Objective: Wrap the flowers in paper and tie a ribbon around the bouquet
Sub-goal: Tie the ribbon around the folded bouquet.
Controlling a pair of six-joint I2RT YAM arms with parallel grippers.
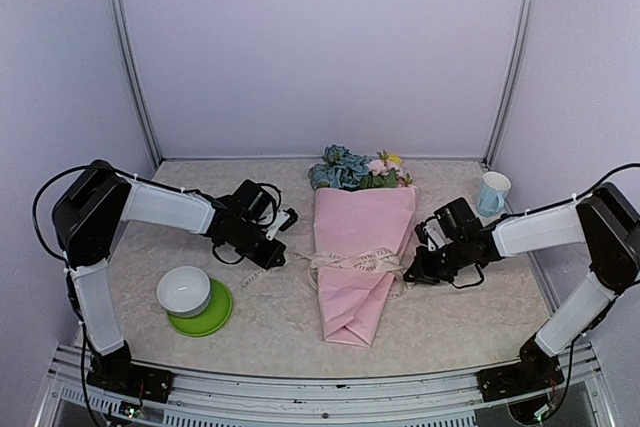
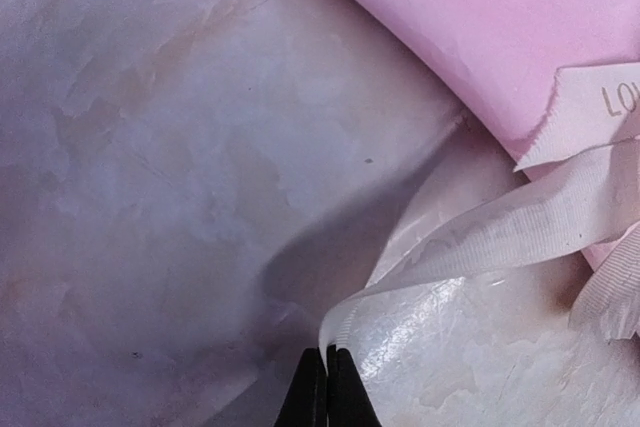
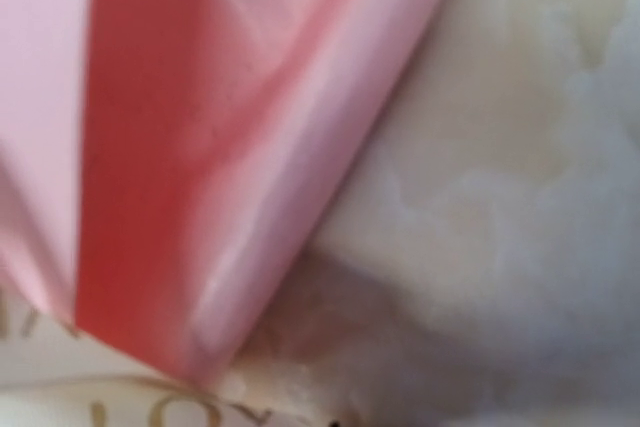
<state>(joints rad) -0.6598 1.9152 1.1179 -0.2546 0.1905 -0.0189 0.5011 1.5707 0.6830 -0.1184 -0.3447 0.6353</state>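
The bouquet [image 1: 358, 257] lies mid-table as a pink paper cone, narrow end toward me. The flowers [image 1: 355, 169], blue, pink and yellow, show at its far wide end. The cream lettered ribbon [image 1: 352, 261] crosses the cone's waist. My left gripper [image 1: 276, 255] sits just left of the cone. In the left wrist view, this gripper [image 2: 327, 387] is shut on a fold of the ribbon [image 2: 520, 227], beside the paper [image 2: 500, 27]. My right gripper [image 1: 412, 272] is at the cone's right edge and shut. The right wrist view is blurred, showing paper [image 3: 200, 147] and ribbon [image 3: 100, 397] reaching its tips; a grip is not discernible.
A white bowl [image 1: 184, 290] stands on a green plate [image 1: 212, 319] at the near left. A pale blue mug [image 1: 493, 192] stands at the back right near the frame post. Purple walls close the back and both sides.
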